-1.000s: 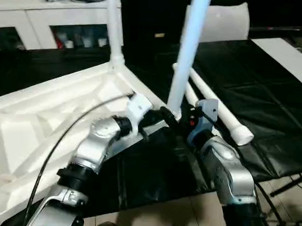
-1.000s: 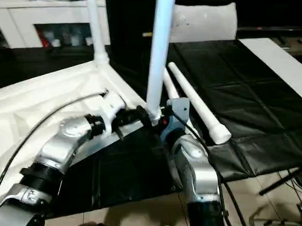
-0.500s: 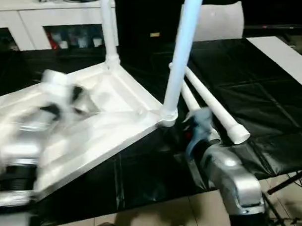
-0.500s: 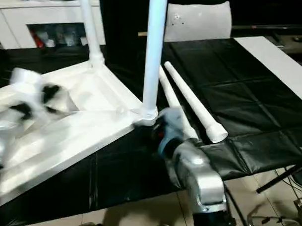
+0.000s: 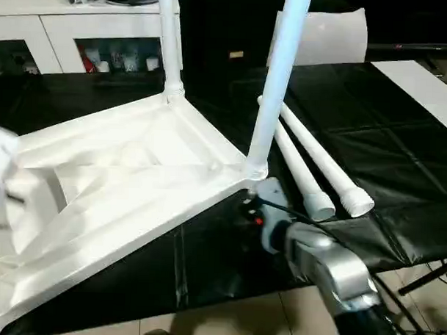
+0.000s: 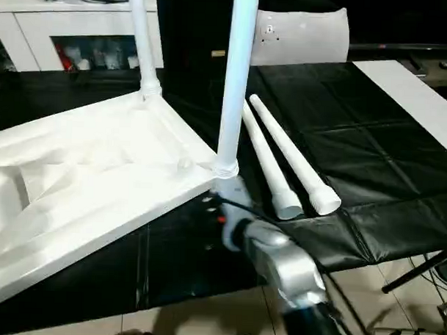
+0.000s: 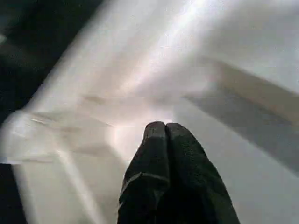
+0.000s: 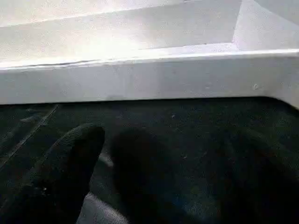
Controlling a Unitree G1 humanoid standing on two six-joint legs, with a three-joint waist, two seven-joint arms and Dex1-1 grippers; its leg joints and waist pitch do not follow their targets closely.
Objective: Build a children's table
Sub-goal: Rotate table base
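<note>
Black padded mat w/ stitched seams (image 5: pixel 400 152) covers the work surface. Behind it, at back left, white cabinet w/ glass doors (image 5: pixel 89 30), small items on its shelf. Flat white board (image 5: pixel 425 83) lies at far right on the mat. Beige tiled floor (image 5: pixel 225 322) in front, glossy, reflecting light. Back of room dark.

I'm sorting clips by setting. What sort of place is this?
Probably an indoor lab or workshop: a black padded mat covers the work surface, a white cabinet with glass doors stands behind, and the floor is tiled.
</note>
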